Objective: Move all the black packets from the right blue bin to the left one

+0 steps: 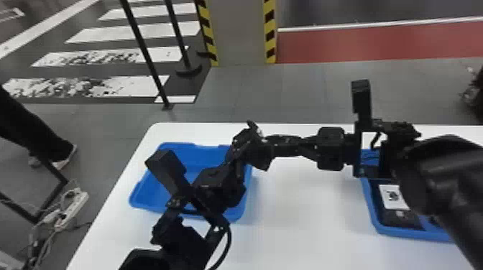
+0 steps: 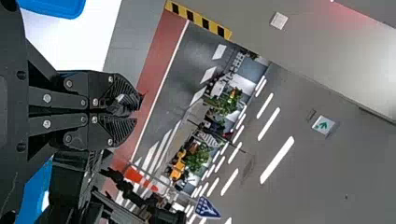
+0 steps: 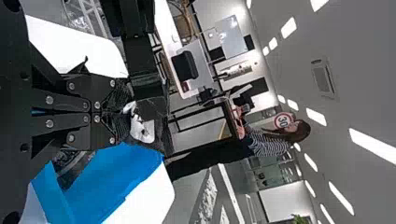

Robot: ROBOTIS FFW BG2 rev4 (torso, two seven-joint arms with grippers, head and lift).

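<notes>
My left gripper [image 1: 248, 142] and right gripper [image 1: 270, 147] meet tip to tip over the right side of the left blue bin [image 1: 206, 154]. Between them is a crumpled black packet [image 1: 261, 158]. In the left wrist view, the left gripper [image 2: 135, 110] is shut on a small bit of the packet [image 2: 121, 103]. In the right wrist view, the right gripper [image 3: 116, 111] is shut on the black packet, whose pale-printed part [image 3: 141, 128] shows past its tips. Black packets [image 1: 399, 217], one with a white label, lie in the right blue bin [image 1: 413, 231], partly under the right arm.
Both bins stand on a white table [image 1: 305, 215]. The left forearm crosses the left bin's near right corner, and the right arm spans from the right bin. A black post [image 1: 147, 54] stands on the floor beyond the table.
</notes>
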